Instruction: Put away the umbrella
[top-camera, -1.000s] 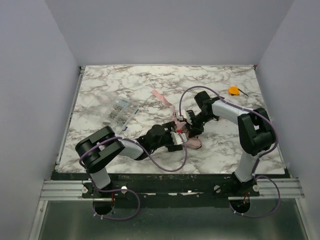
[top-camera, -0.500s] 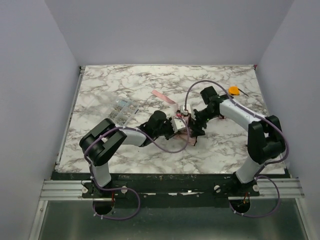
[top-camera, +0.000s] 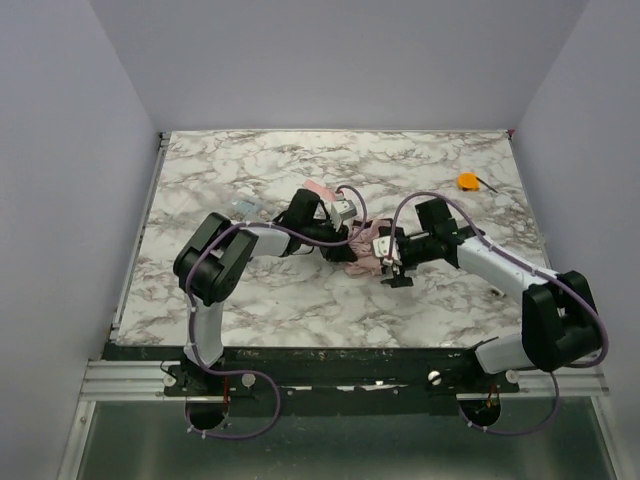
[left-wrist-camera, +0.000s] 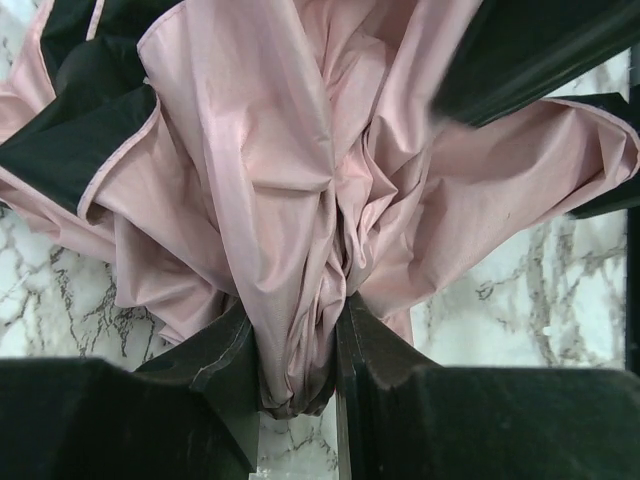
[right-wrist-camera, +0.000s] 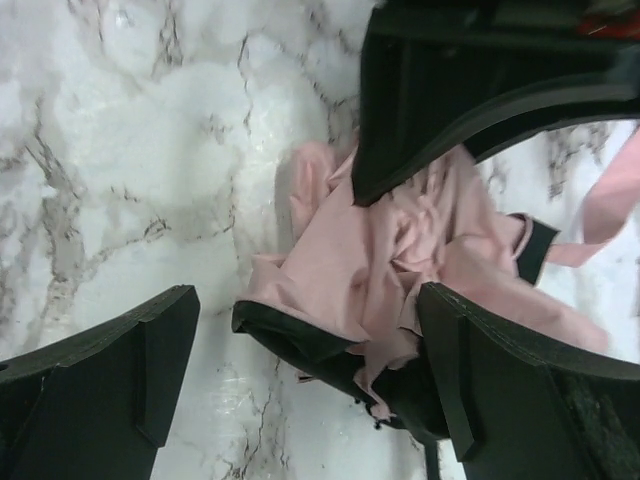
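Starting from the near edge of the marble table (top-camera: 250, 300), both arms reached inward and met around the middle of the top. The right gripper (top-camera: 392, 266) came first, its jaws released and spread wide, grasping nothing. In the right wrist view one of its black fingers (right-wrist-camera: 150, 360) hung over bare marble, while the other sat close against the dark-lined edge of the canopy; whether it touched the fabric could not be told.

Just beyond it lay the umbrella (top-camera: 362, 252), a crumpled pale pink bundle resting on the table between the two grippers, slightly right of centre. Its canopy panels were loose and folded over one another, showing pink outside and a dark lining inside.

The left gripper (top-camera: 345, 235) met the bundle from the far left side. In the left wrist view its jaws were clenched on a gathered bunch of the pink fabric, which was pinched into tight pleats between the fingers (left-wrist-camera: 225, 365) and fanned out beyond them.

A flat pink strap (top-camera: 318, 188) showed just behind the left arm. A clear packet (top-camera: 243, 208) lay beside that arm, partly hidden by it. Well apart, near the far right corner, sat a small orange object (top-camera: 467, 181)
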